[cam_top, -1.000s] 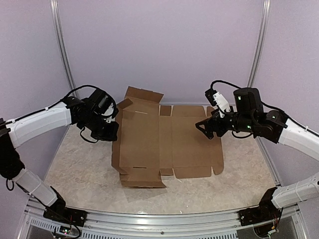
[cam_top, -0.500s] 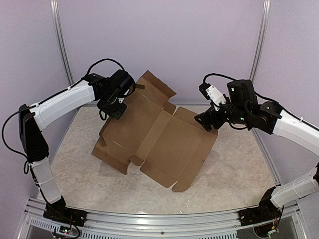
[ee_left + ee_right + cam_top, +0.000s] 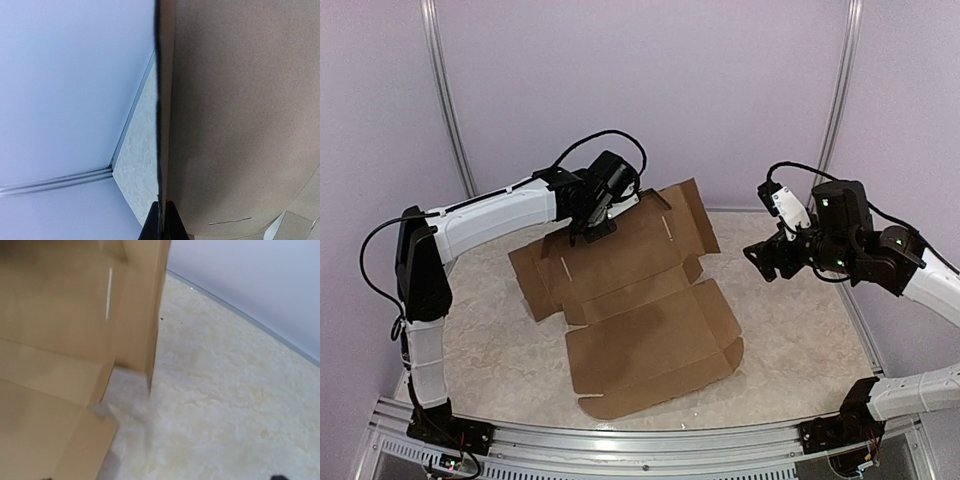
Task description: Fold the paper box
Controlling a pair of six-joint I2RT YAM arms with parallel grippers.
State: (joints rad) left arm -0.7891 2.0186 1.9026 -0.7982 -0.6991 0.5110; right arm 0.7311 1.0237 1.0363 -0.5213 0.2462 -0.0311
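Note:
The paper box [image 3: 640,300] is a flat brown die-cut sheet with flaps and slits. It lies slanted across the table, its far part lifted. My left gripper [image 3: 592,228] is shut on the sheet's far edge. In the left wrist view the black fingertips [image 3: 172,227] pinch that edge, and the cardboard [image 3: 240,125] fills the right side. My right gripper [image 3: 758,260] hangs open to the right of the sheet, apart from it. In the right wrist view a flap of the cardboard [image 3: 60,340] stands at the left with nothing between the jaws.
The table top [image 3: 800,340] is pale and marbled, with lilac walls on three sides. Metal posts [image 3: 445,100] [image 3: 840,90] stand at the back corners. An aluminium rail [image 3: 640,440] runs along the near edge by the arm bases.
My left arm has swung right and back, lifting and turning the sheet by the edge it holds. The right gripper, at the sheet's right edge before, now stands apart from it.

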